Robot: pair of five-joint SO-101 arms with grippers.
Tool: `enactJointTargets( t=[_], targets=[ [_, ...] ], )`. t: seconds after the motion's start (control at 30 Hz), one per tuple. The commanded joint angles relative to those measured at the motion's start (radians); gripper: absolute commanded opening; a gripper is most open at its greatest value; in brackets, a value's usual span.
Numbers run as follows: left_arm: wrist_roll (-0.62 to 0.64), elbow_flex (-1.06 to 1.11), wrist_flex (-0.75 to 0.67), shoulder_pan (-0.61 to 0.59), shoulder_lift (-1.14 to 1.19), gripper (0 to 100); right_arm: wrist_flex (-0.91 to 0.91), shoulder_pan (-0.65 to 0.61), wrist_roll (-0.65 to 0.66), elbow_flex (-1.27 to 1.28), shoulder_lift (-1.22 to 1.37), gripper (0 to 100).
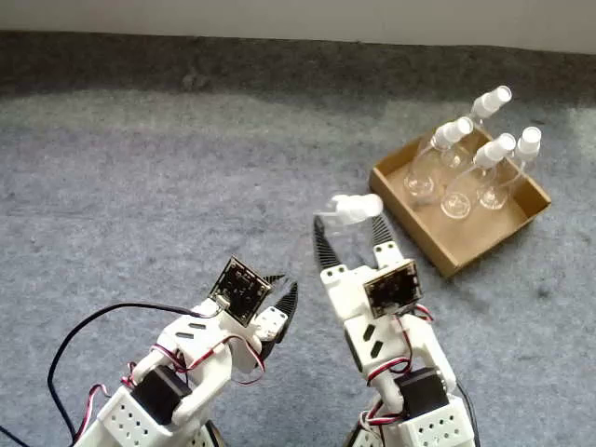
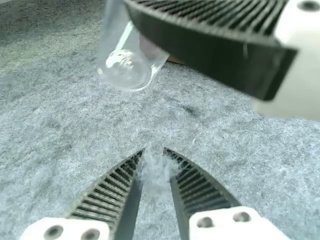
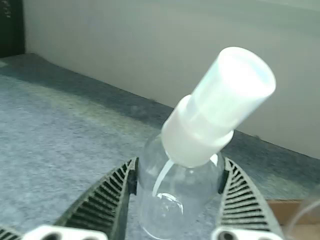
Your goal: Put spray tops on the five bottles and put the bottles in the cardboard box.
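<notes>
The bottle (image 3: 180, 200) is pinched at its clear body between the fingers of my right gripper (image 3: 179, 172), held off the carpet near the middle, just left of the box (image 1: 414, 228). Its long axis is tilted: the white spray top (image 1: 358, 207) is uppermost and leans toward the box, and the round base (image 2: 127, 60) faces down at the grey carpet (image 1: 140, 168). The box sits toward the carpet's right edge, with four capped bottles (image 1: 466, 163) leaning in it. My left gripper (image 2: 154, 152) hangs low over the near carpet beside the right, fingers drawn nearly together on nothing. A pale wall (image 3: 150, 45) runs along the far edge.
</notes>
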Motion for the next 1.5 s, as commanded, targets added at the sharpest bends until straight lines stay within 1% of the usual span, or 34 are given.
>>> enactJointTargets(
  t=[0.0,0.1,0.23,0.4,0.57,0.7,0.8,0.9,1.0,1.1,1.2,1.47],
  targets=[
    [-0.006,0.021,-0.002,-0.082,-0.002,0,0.018,0.160,0.000,-0.059,-0.008,15.6],
    [-0.005,0.021,-0.003,-0.188,-0.002,0,0.162,0.252,-0.002,-0.065,-0.008,15.5],
    [-0.005,0.021,-0.003,-0.257,-0.002,0,0.193,0.311,0.002,-0.148,-0.008,15.5],
    [-0.005,0.021,0.002,-0.265,-0.002,0,0.288,0.432,0.002,-0.226,-0.008,15.6],
    [-0.005,0.021,0.002,-0.265,-0.001,0,0.295,0.527,0.020,-0.305,-0.005,15.6],
    [-0.005,0.022,0.002,-0.265,-0.001,0,0.297,0.550,0.107,-0.375,0.010,15.6],
    [-0.005,0.022,0.002,-0.265,-0.001,0,0.297,0.552,0.127,-0.430,0.104,15.6],
    [-0.005,0.022,0.002,-0.265,-0.001,0,0.297,0.559,0.123,-0.479,0.252,15.6],
    [-0.005,0.022,0.002,-0.265,0.001,0,0.259,0.601,0.121,-0.503,0.383,15.6],
    [-0.005,0.022,0.002,-0.265,0.001,0,0.128,0.657,0.121,-0.496,0.466,15.7],
    [-0.005,0.022,0.002,-0.265,0.001,0,0.050,0.691,0.121,-0.440,0.516,15.9],
    [-0.005,0.022,0.002,-0.265,0.002,0,-0.176,0.694,0.121,-0.280,0.561,15.9]
  ],
)
